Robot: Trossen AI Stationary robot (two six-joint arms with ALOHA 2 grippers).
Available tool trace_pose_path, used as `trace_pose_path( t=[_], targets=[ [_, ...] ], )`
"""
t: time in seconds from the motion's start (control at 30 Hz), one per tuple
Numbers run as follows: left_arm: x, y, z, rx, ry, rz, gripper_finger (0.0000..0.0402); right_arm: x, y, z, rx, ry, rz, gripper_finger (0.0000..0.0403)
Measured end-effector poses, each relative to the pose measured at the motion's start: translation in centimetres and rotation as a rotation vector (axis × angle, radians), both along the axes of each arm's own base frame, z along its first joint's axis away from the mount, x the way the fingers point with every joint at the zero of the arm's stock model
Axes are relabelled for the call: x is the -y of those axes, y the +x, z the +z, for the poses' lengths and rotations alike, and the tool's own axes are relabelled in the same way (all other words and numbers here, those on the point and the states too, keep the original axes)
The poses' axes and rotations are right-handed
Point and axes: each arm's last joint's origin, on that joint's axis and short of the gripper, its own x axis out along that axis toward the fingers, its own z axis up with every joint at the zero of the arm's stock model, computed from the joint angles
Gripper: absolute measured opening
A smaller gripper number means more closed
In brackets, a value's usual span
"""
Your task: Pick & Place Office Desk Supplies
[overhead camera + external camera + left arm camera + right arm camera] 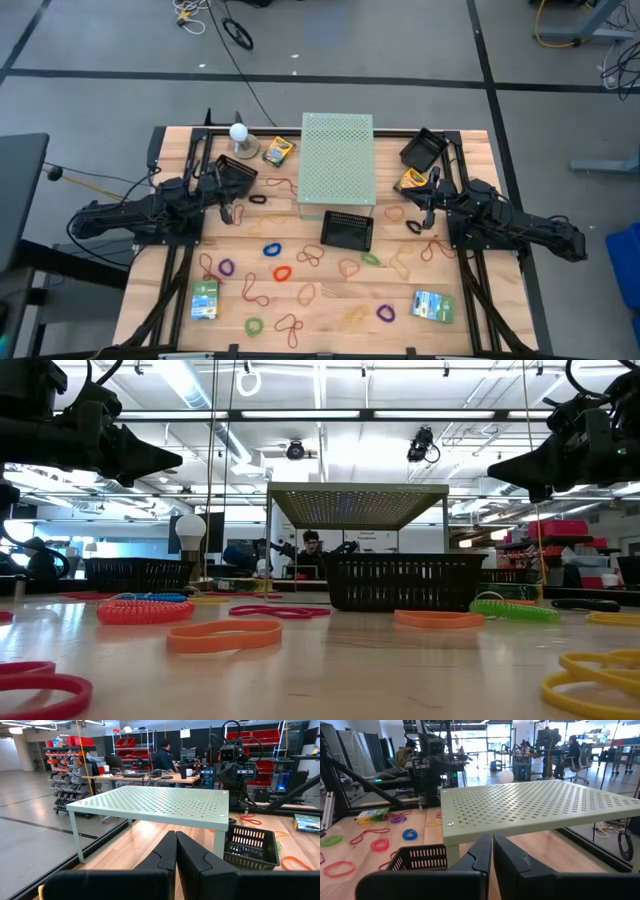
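From above, I judge I'm at the start of a pick: both my arms sit drawn back at mid-frame, my left gripper [228, 193] at centre-left and my right gripper [418, 203] at centre-right, flanking the pale green perforated shelf [338, 158] at upper centre. The rubber bands [275, 249] lie scattered across the lower half of the wooden table [330, 300], packets sit at lower left [205, 299] and lower right [432, 306], and crayon boxes lie beside the shelf at [277, 151] and [412, 180]. A black mesh basket [347, 230] stands just below the shelf. From table height, bands fill the foreground, an orange one [224, 634] nearest centre, while my arms hang dark in the upper corners, clear of everything. Through my left wrist, my fingers [162, 857] are pressed together with nothing between them, facing the shelf. Through my right wrist, the fingers [482, 851] are likewise clenched and empty, basket just ahead. Next, I reckon, one gripper must open wide, descend over a single item and close squarely; the thin bands will need a low, precise pinch.
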Motion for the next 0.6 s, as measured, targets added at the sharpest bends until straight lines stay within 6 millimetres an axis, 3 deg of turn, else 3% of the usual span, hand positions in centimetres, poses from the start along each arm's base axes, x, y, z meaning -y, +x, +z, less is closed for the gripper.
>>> trace_pose_path(
  t=[0.37,0.6],
  targets=[
    [0.0,0.0,0.0,0.0,0.0,0.0,0.0009,0.14,-0.03,0.16,0.01,-0.026,-0.048,0.0027],
    [0.0,-0.01,0.21,0.022,0.007,0.003,0.0009,0.14,-0.04,0.25,0.044,0.068,-0.048,0.0027]
  ],
)
